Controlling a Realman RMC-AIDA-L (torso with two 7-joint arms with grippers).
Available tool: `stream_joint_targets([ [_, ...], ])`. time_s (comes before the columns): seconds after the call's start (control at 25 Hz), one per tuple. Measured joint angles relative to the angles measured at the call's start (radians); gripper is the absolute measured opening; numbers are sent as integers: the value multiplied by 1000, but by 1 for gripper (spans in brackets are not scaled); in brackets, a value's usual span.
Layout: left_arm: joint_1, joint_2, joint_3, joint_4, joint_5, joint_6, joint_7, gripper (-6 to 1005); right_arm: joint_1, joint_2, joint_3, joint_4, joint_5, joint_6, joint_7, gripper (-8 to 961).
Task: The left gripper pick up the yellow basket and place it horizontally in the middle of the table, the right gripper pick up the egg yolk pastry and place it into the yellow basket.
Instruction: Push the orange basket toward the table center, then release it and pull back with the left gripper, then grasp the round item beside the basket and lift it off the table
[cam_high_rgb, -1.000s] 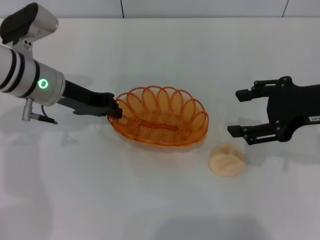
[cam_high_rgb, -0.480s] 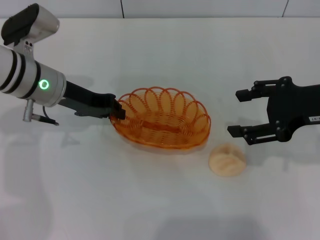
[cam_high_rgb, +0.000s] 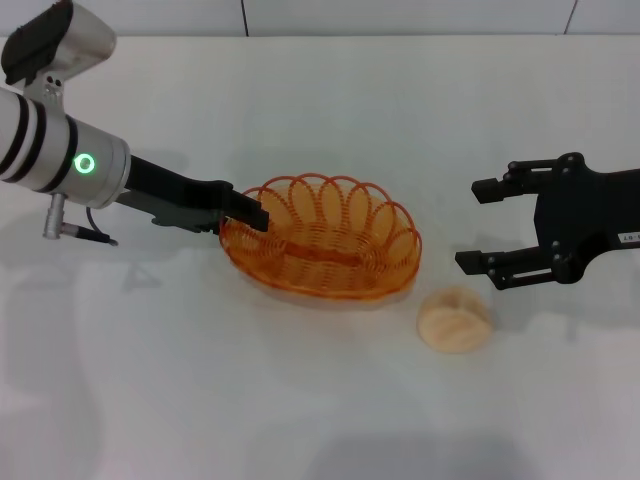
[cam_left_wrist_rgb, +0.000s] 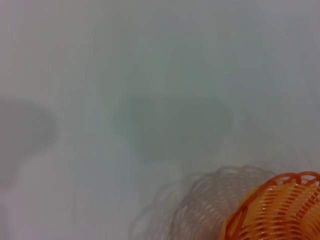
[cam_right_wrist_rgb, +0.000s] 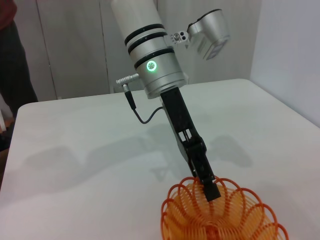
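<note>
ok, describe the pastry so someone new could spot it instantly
On the white table, look just right of the yellow basket, nearer the camera, below the open right gripper. The egg yolk pastry is the small, round, pale beige dome, solid rather than wire.

**White room, white desk**

The desk (cam_high_rgb: 330, 120) was plain white, and soft grey shadows lay across its surface. Beyond its far edge, the head view showed a pale wall (cam_high_rgb: 400, 15) split by thin dark seams. In the right wrist view, light grey panels (cam_right_wrist_rgb: 75, 45) stood behind the desk, and a white wall (cam_right_wrist_rgb: 295, 45) rose past one of its corners. A dark figure (cam_right_wrist_rgb: 12, 60) stood at the frame's edge, partly cut off.
</note>
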Motion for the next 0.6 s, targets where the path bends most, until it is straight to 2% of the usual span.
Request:
stream_joint_targets([
  [0.16,0,4,-1,2,-6,7,11,510,0,0,0,0,0,1,0,779],
  [0.32,2,10,-3,17,-7,9,18,672,-1,0,0,0,2,2,-1,780],
  [0.6,55,14,-5,161,-31,15,36,893,-2,0,9,2,8,4,0,780],
])
